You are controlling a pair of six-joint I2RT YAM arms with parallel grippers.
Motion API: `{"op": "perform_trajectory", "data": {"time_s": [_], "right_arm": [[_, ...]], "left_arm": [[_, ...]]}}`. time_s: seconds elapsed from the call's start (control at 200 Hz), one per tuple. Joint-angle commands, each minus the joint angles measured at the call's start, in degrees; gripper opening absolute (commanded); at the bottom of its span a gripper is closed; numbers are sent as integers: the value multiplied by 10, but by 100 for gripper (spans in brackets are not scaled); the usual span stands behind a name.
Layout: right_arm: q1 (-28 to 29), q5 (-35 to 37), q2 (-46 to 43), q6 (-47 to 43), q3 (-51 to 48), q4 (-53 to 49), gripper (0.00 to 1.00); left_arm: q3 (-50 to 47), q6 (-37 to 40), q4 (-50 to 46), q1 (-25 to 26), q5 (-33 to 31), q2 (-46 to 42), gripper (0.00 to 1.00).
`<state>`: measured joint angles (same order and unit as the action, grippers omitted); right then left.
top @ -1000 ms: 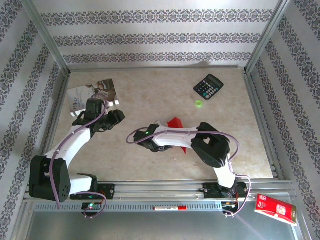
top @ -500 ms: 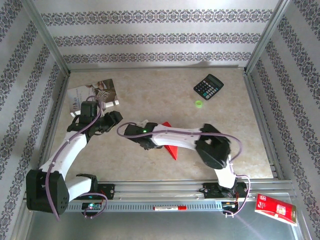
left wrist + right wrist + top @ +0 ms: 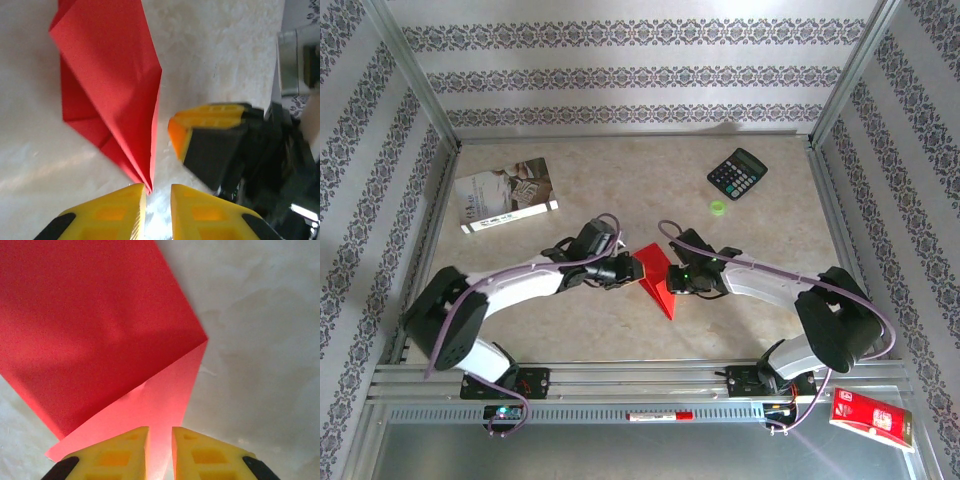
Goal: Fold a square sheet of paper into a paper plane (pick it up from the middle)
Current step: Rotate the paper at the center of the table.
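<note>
The paper (image 3: 658, 288) is thin, matte and bright red, folded into a sharp-cornered wedge with crisp creases and layered flaps. Its narrow point aims toward the arm bases. It sits on the pale, marbled table (image 3: 620, 180), well apart from the black, button-covered calculator (image 3: 737, 173), nearer the bases than the calculator and to its left in the overhead view.

Half a second ago the right arm stretched across the paper, its tip beyond the side away from the calculator, and the left arm was back by the printed booklet (image 3: 505, 195). Now the left claw (image 3: 158, 192) has come in on the paper's side away from the calculator. The right claw (image 3: 160, 435) has drawn back to the calculator side, so the two face each other across the fold.

The right claw's blocky yellow fingers (image 3: 117, 452) are almost together, with a red flap showing in the slit between them. The left claw's gap is just as narrow. The paper's folded edge reaches its mouth and touches one finger (image 3: 112, 212), with bright table showing beside it. I cannot tell whether that edge is clamped.
</note>
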<state>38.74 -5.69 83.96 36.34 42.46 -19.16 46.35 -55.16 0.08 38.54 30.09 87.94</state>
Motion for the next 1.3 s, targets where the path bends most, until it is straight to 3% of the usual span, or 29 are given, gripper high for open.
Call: {"op": "perform_trajectory", "data": {"time_s": [0.0,0.18,0.4,0.619,0.839,0.989,1.149,1.294], "right_arm": [[-7,-17,-6,14,-15,43,19],[-1,-51,14,34,-33,67,18],[44,-63,30,124,-59,152,17],[83,-57,30,179,-44,197,21],[4,-75,-93,143,-104,156,29],[-68,-96,-143,105,-123,108,32],[-95,-97,-138,80,-107,88,33],[-98,-104,-117,77,-102,93,33]], "left_arm": [[32,-3,52,0,20,51,17],[80,40,27,-17,56,140,14],[139,120,-31,-59,111,217,12],[189,185,-86,-110,143,245,13],[109,151,-48,-114,136,110,25],[7,87,-25,-67,87,-5,17],[11,68,-17,-8,101,22,8],[42,94,-41,-2,101,77,6]]}}
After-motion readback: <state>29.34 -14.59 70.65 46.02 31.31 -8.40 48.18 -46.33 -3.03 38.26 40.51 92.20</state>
